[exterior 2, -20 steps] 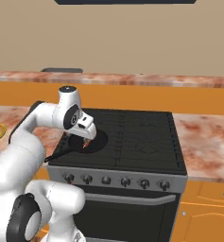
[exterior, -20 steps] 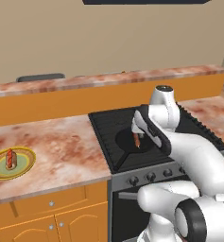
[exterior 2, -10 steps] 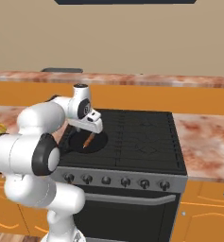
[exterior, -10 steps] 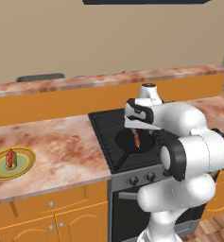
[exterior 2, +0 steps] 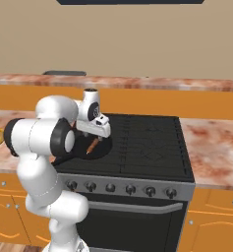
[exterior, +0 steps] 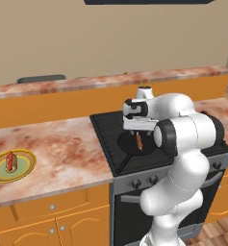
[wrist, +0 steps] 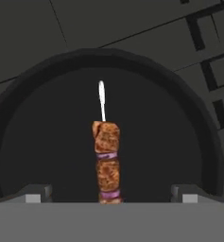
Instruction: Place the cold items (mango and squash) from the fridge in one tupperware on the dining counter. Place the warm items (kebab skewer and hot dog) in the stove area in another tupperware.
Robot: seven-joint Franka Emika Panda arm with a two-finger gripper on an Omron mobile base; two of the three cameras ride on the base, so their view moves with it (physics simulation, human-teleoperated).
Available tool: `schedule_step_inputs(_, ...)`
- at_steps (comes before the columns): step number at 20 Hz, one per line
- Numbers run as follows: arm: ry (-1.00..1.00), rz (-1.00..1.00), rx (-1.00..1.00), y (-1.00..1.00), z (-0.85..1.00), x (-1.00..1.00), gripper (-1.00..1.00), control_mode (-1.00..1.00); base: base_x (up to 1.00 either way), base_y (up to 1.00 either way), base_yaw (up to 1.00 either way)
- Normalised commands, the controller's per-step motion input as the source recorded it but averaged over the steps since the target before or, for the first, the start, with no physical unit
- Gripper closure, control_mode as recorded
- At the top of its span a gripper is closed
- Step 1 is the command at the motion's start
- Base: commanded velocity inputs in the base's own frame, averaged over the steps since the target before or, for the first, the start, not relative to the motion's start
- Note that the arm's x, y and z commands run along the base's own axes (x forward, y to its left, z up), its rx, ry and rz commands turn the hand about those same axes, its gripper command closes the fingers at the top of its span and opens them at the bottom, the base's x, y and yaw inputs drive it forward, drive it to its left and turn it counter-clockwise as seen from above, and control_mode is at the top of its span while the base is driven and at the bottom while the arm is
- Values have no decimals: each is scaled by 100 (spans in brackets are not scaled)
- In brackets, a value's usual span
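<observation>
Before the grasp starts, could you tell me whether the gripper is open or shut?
Open: in the hand view the gripper has its fingertips far apart, either side of the skewer.

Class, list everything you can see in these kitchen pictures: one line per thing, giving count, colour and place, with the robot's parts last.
kebab skewer: one, brown chunks on a pale stick, in the pan
pan: one, black, round, on the stove
stove: one, black, between the counters
hot dog: one, red in a bun, on the plate
plate: one, yellow-green, left counter
dark tray: one, grey, back ledge
tool: one, dark tips, open, over the skewer
</observation>
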Motion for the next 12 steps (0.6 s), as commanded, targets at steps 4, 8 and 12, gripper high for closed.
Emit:
schedule_step_inputs(4, -7, 0, 0, 0, -51, -3, -100, -100, 0, 0, 0)
schedule_step_inputs(8, 0, 0, 0, 0, -34, 0, -100, -100, 0, 0, 0)
schedule_step_inputs(12, 0, 0, 0, 0, -34, 0, -100, -100, 0, 0, 0)
